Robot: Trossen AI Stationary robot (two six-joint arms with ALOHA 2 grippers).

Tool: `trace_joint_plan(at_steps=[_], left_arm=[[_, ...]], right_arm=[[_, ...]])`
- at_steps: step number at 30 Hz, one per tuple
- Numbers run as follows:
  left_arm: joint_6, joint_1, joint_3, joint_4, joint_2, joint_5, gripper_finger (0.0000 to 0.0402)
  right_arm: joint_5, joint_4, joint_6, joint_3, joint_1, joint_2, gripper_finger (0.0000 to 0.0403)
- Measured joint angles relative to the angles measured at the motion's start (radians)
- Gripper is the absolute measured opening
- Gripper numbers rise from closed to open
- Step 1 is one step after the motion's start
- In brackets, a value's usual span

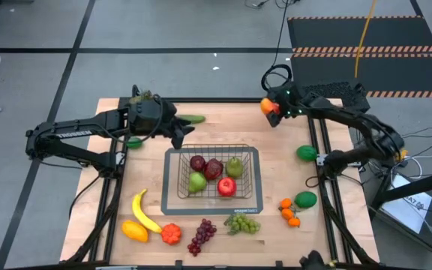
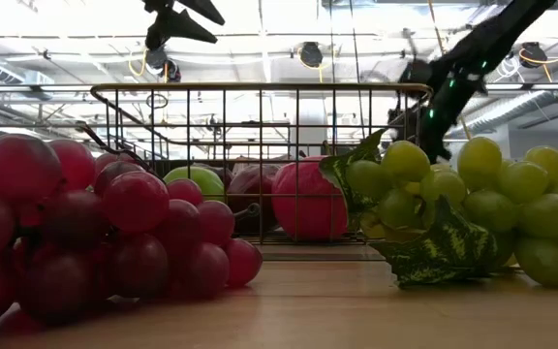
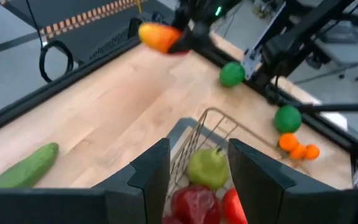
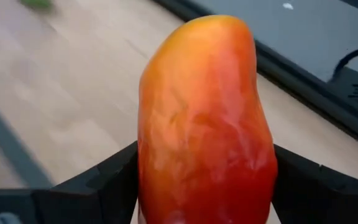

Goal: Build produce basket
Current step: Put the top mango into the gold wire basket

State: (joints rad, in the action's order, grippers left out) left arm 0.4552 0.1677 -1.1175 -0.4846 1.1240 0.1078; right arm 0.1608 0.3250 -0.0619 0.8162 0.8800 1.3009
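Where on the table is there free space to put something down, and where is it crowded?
Bare wood lies between the basket and the green balls at the right edge, and along the far edge between the cucumber and the right end effector, which is shut on a mango. The near edge is crowded: banana, red grapes, green grapes.

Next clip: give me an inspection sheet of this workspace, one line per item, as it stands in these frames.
Surface: wooden table, dark frame round it.
Job's things: basket holds five fruits; banana, red grapes, green grapes, cucumber, oranges, three green balls lie loose.
Clutter: nothing seen.
Grippers: left gripper empty at the basket's far corner; right gripper shut on orange-red fruit at the table's far edge.
Cables: white and black cables on the floor.
Surroundings: grey floor, striped black mat.
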Motion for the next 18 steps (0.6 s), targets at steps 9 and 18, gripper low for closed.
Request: trace_joint_plan(at_steps=[9, 18], left_arm=[[-0.045, 0.003, 0.0, -0.03, 0.0, -0.006, 0.0163], [-0.021, 0.013, 0.0, -0.039, 0.0, -0.007, 0.0163]], right_arm=[[0.043, 0.008, -0.453, 0.0, -0.188, -0.267, 0.0285], [0.053, -0.045, -0.82, 0.0, -0.431, -0.368, 0.0286]])
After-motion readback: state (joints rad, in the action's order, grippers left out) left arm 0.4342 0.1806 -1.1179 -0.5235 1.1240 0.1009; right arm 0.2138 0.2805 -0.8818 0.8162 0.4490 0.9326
